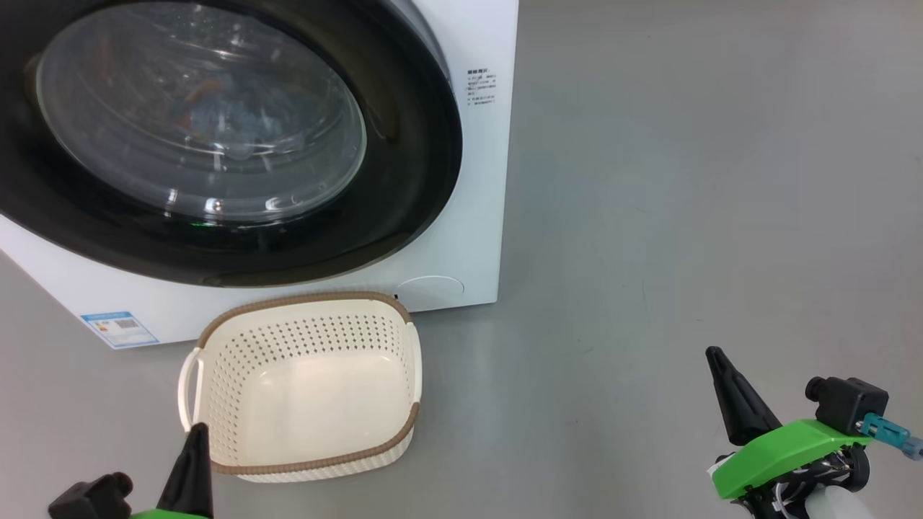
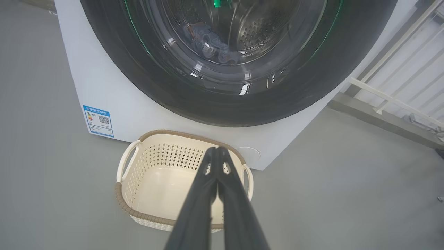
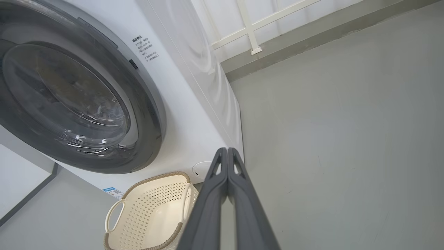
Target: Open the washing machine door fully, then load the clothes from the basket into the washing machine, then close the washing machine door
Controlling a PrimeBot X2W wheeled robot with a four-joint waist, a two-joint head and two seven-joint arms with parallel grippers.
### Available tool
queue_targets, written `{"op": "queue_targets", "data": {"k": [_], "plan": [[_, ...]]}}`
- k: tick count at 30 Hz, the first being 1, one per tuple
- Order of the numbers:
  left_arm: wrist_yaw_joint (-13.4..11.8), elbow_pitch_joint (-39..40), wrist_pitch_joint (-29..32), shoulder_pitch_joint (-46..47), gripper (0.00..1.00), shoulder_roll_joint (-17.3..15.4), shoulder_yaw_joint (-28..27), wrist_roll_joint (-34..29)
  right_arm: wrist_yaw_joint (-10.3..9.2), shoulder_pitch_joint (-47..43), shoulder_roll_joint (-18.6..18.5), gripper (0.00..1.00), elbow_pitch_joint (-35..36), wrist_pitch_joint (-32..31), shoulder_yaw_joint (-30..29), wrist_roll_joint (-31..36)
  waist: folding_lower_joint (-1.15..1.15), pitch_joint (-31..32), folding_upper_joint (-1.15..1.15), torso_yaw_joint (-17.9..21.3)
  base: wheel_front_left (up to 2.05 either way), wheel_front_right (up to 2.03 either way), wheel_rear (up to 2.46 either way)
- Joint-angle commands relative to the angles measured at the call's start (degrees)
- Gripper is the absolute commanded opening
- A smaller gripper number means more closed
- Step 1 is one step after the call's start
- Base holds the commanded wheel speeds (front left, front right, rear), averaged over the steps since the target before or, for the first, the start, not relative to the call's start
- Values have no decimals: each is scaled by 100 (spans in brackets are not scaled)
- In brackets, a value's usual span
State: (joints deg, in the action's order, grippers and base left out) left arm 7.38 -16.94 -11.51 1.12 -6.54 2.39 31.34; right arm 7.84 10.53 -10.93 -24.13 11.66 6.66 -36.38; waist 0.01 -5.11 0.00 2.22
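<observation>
The large round washing machine door (image 1: 202, 122), a glossy black rim around a bulging clear glass bowl, sat flush against the big white boxy washing machine (image 1: 479, 216), so I judged it shut. Behind the glass the soft light-blue clothes (image 2: 208, 43) lay in the steel drum. The small cream perforated plastic basket (image 1: 310, 339) with its brown woven-look rim stood empty on the grey floor (image 1: 649, 216) just in front of the machine, presumably to keep the reach to the drum short.

The left tool (image 2: 218, 150) was clenched on nothing, its fingers pressed together by the basket's near left corner. The right tool (image 3: 227, 150) was likewise clenched and empty, well apart over bare floor. Both hung clear of the door, which suggested every step was done.

The left wrist view showed the garments, the drum holes and a blue label sticker (image 2: 98, 121) plainly, whereas the head view rendered the clothes as a faint blur behind reflections. The right wrist view added the machine's side panel and a white railing (image 3: 249, 27) beyond it. The head view set both tools in one picture.
</observation>
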Motion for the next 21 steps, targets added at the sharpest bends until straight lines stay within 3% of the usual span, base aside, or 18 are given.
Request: {"op": "queue_targets", "data": {"k": [1,21], "plan": [[1,115,24,154,0,-79,-106,172,-7,56,-39,0,174,-27,-54,-173,-1,6,0,-3,0,0,0],[3,151,356,222,0,-2,-246,1309,-12,-38,113,0,334,-359,-283,-1216,-1,99,0,-45,0,0,0]]}}
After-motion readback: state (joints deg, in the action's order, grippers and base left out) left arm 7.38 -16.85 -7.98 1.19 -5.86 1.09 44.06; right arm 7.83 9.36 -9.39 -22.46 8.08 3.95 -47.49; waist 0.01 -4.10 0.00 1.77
